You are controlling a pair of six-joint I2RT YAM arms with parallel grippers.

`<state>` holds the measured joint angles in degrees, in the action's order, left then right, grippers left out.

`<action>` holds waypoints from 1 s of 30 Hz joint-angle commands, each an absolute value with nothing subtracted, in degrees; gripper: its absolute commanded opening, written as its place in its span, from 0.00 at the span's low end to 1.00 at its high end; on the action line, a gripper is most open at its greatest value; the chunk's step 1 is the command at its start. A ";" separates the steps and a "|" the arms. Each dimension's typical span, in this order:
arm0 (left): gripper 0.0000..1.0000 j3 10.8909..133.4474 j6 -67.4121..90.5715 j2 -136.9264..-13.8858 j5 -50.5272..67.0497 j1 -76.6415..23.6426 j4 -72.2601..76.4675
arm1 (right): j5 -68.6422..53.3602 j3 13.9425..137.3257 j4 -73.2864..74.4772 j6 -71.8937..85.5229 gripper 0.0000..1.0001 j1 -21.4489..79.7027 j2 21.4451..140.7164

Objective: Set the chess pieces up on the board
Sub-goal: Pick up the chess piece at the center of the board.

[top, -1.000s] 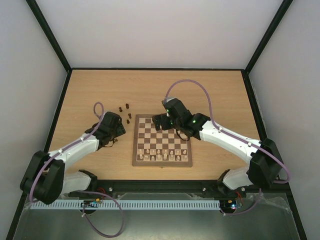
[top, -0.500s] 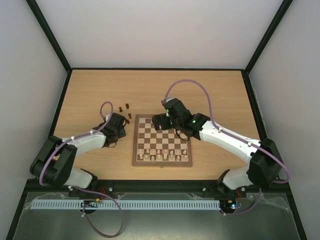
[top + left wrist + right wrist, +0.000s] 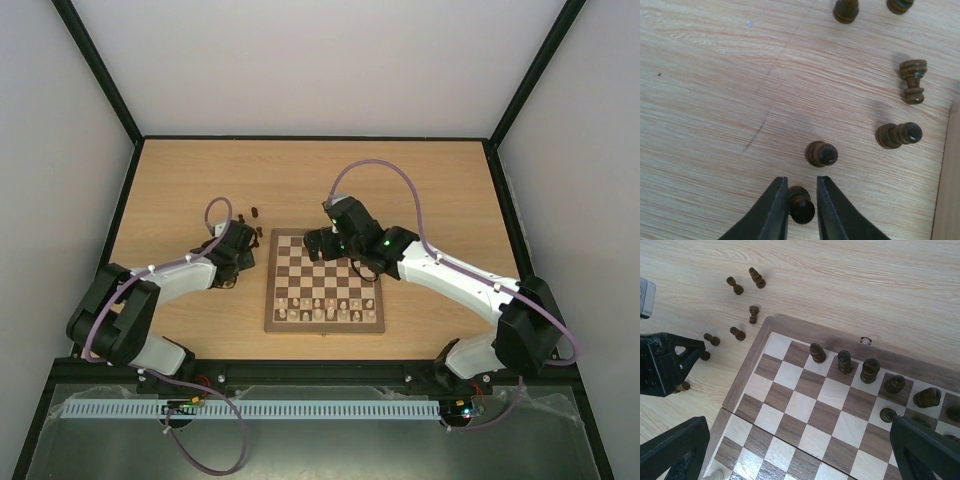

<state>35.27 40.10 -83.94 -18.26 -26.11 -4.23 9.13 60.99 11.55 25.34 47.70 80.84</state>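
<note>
Several dark chess pieces (image 3: pixel 256 212) lie loose on the tabletop left of the board (image 3: pixel 270 300). In the left wrist view my left gripper (image 3: pixel 801 187) has closed around a standing dark pawn (image 3: pixel 801 207); its left finger touches the pawn and the right finger is a hair off. A second pawn (image 3: pixel 821 153) stands just ahead, and another (image 3: pixel 897 134) lies on its side. My right gripper (image 3: pixel 800 440) hangs wide open over the board (image 3: pixel 747 371), holding nothing. Dark pieces (image 3: pixel 844 361) stand along the board's far row.
Pale pieces (image 3: pixel 325 310) fill the board's near rows. More loose dark pieces (image 3: pixel 734 285) are scattered beyond the board's far left corner. The board's edge (image 3: pixel 947 190) runs just right of the left gripper. Black frame rails border the tabletop.
The left arm reached forward toward the loose dark pieces and its jaws narrowed around a pawn. The right arm has stayed still and open.
</note>
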 commanded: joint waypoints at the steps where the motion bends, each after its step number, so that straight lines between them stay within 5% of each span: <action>1: 0.17 36.61 39.92 -84.45 -19.37 -26.76 -4.75 | 8.97 60.48 10.82 25.49 0.99 47.60 81.47; 30: 0.13 44.32 39.63 -79.13 -20.62 -35.37 -14.50 | 10.46 60.60 11.62 25.58 0.99 47.63 79.86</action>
<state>41.65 40.05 -79.05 -19.27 -33.93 -12.19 9.06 60.99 11.20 25.34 47.70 81.73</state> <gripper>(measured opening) 0.130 0.986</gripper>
